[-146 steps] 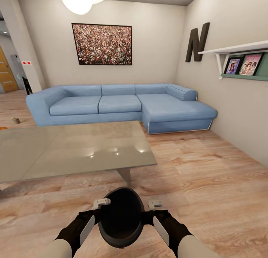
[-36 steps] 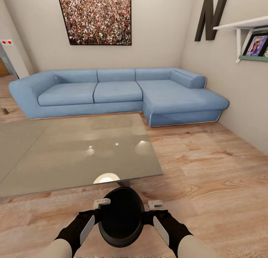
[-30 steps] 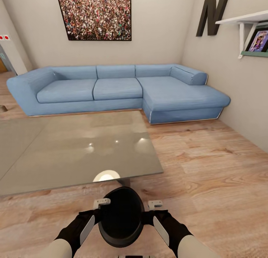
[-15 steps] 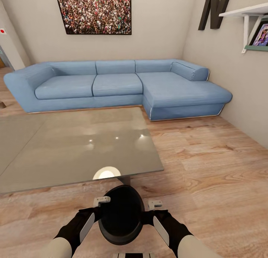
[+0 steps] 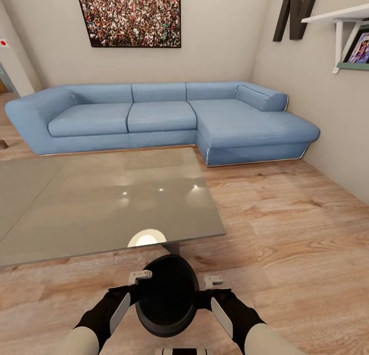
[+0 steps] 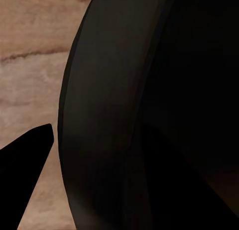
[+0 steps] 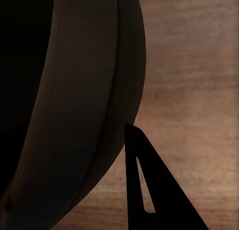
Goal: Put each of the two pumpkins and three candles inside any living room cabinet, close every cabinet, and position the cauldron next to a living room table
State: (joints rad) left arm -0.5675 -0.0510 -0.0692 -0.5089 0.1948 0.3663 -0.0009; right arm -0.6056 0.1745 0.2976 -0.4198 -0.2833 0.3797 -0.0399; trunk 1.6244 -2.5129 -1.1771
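The black cauldron (image 5: 166,298) hangs low in front of me over the wood floor, held by its rim from both sides. My left gripper (image 5: 137,292) is shut on its left rim and my right gripper (image 5: 206,292) on its right rim. In the left wrist view the cauldron's dark wall (image 6: 114,115) sits beside one finger (image 6: 22,163). In the right wrist view the cauldron's wall (image 7: 79,100) curves past a finger (image 7: 144,190). The grey glass-topped table (image 5: 102,201) stands just beyond the cauldron, its near edge close by. The pumpkins and cabinet are out of view, but one candle is partly in view on the floor at the far left edge.
A blue corner sofa (image 5: 154,117) runs along the far wall behind the table. A white wall shelf (image 5: 338,17) with pictures juts out at the upper right. Open wood floor (image 5: 287,232) lies to the right of the table.
The camera has moved closer to the table and sofa over the last seconds. In the last half second nothing has shifted. The cauldron has stayed in both grippers throughout.
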